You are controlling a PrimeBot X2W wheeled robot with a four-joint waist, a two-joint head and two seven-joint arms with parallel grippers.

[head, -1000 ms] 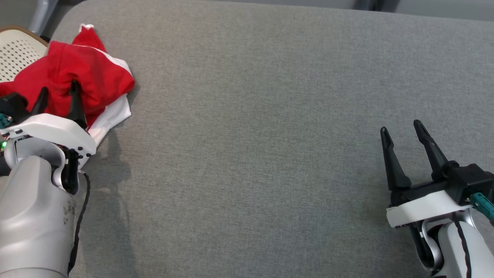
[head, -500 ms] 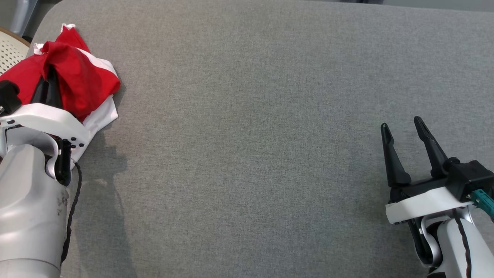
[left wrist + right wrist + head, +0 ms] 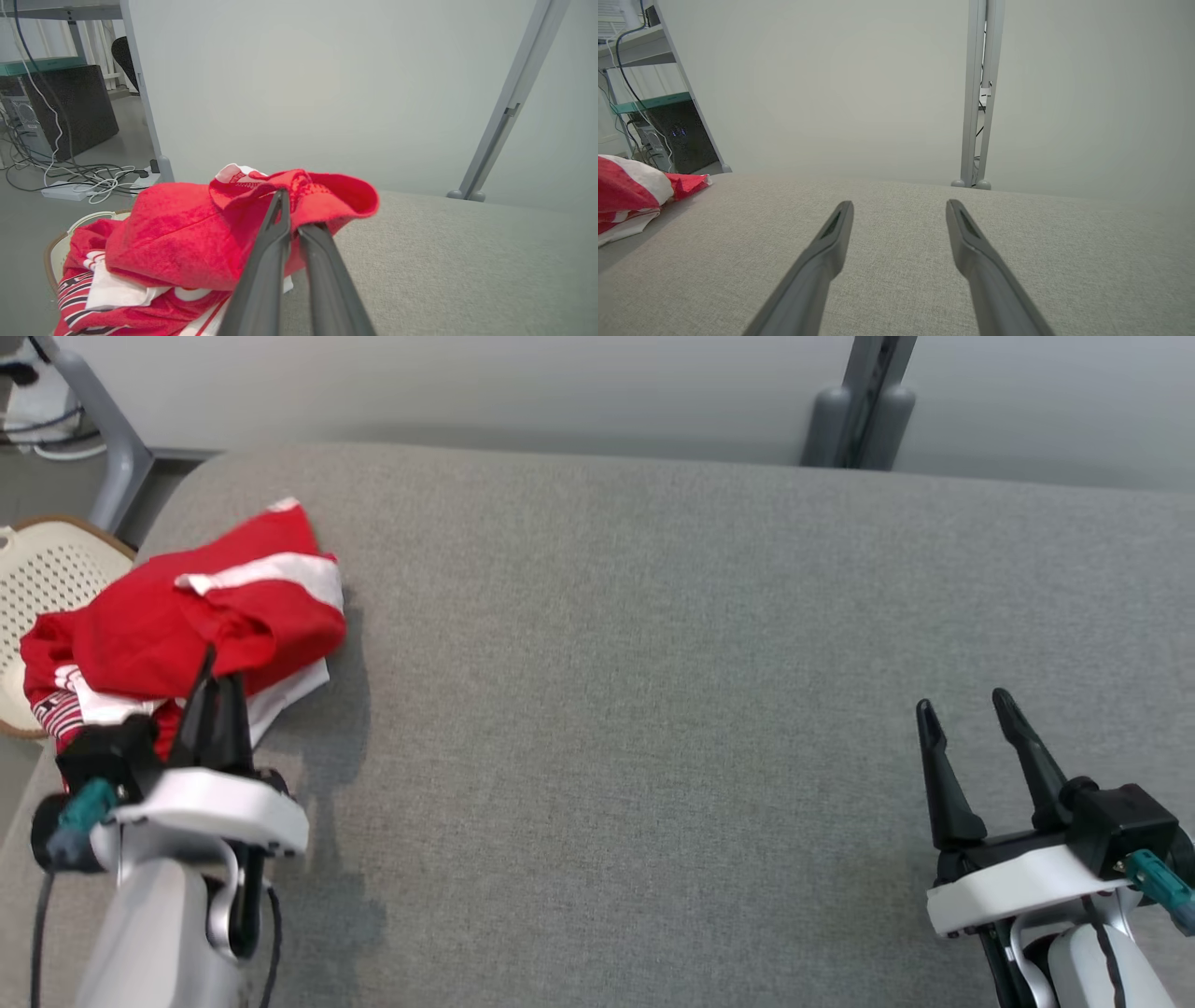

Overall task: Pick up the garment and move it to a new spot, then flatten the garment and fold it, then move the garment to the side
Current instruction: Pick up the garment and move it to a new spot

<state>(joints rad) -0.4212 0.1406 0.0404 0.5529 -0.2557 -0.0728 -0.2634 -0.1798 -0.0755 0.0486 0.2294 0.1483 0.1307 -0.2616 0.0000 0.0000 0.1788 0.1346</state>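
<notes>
Gripping a raised red fold of the garment (image 3: 187,616) with the left end effector (image 3: 217,677), fingers (image 3: 261,280) drawn narrow on the cloth, plain to see in the left wrist view, with the fold standing above the rest of the heap. Pinched high and toward the heap's right side, probably to drag the bundle away from the edge and toward the open middle. Bunched at the far-left corner of the grey bench (image 3: 653,709), with part of it spilling over the left edge above a perforated cream basket (image 3: 47,579). Judged as the first step: lifting for the move to a new spot, with flattening and folding not yet begun.

Holding the right end effector (image 3: 963,700) spread wide and empty, low over bare fabric at the near right, well apart from the garment — likely in reserve for a second corner once the cloth lies open.

Hard to make out: the kind of garment, with sleeves, collar and hem lost in the folds. Impossible to tell how many layers sit between the fingers. Hidden behind the left wrist in the head view: the near part of the heap. Unclear too whether basket or seat — cut off at the left border.
</notes>
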